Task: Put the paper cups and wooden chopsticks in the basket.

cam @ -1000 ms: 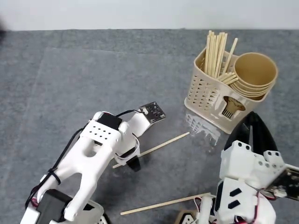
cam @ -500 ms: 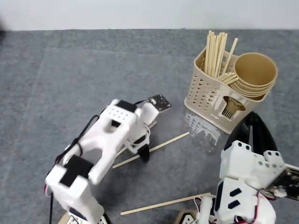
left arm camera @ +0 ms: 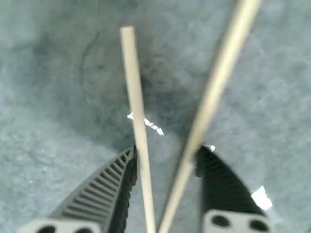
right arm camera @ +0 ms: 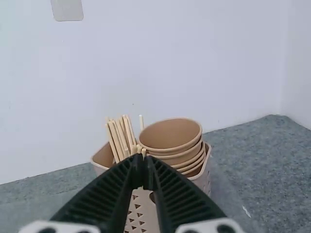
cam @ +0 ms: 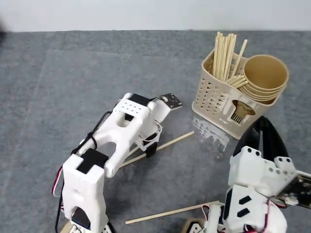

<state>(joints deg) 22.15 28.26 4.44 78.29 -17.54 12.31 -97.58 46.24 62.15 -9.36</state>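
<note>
the far-right basket [cam: 211,94] is filled with stacked paper cups [cam: 266,73] and upright wooden chopsticks [cam: 223,53]. two loose chopsticks [left arm camera: 138,111], nearer left, are straddled by the released fingers of the left gripper [left arm camera: 167,151]; those of the right gripper [right arm camera: 143,158] are clenched, empty.

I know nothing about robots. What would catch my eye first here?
The open left gripper straddles two chopsticks lying on the grey table. Farther back on the right, a basket holds upright chopsticks and stacked cups.
</note>
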